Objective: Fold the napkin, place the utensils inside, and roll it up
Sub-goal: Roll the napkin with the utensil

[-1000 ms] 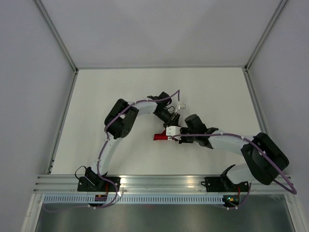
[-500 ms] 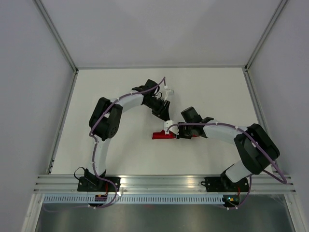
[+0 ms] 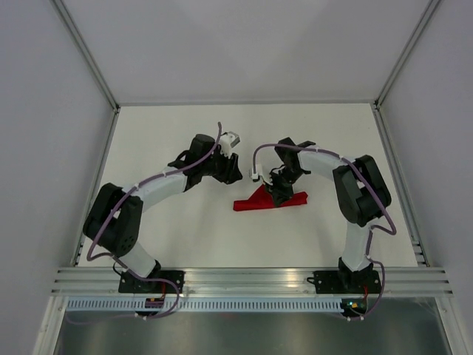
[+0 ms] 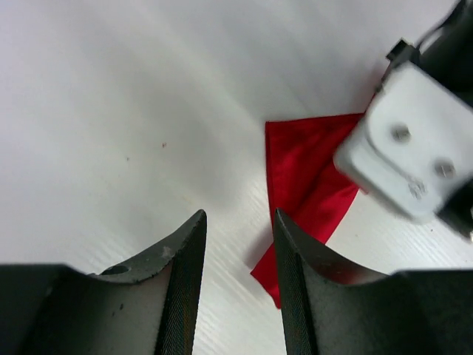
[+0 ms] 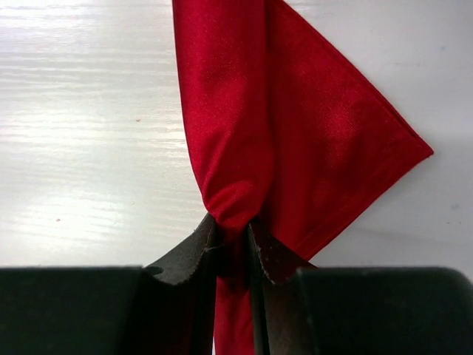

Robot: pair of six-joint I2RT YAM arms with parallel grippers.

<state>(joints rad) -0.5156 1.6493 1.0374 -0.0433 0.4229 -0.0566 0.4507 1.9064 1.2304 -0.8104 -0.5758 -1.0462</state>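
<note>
The red napkin [image 3: 247, 204] lay in a long, narrow folded shape near the middle of the white table [image 3: 162, 133]. Your right claw [image 5: 233, 225] was closed on a bunched fold of it, and the cloth gathered into the pinch. A little farther away, on the left, your left claw [image 4: 238, 222] stood open over bare table, holding nothing, near the napkin's edge but apart from it.

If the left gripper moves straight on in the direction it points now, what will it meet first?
Probably the bare table, just beside the napkin and its near corner. The left gripper has its jaws open with nothing between them. One jaw might brush the napkin's edge, but depth is unclear.
</note>
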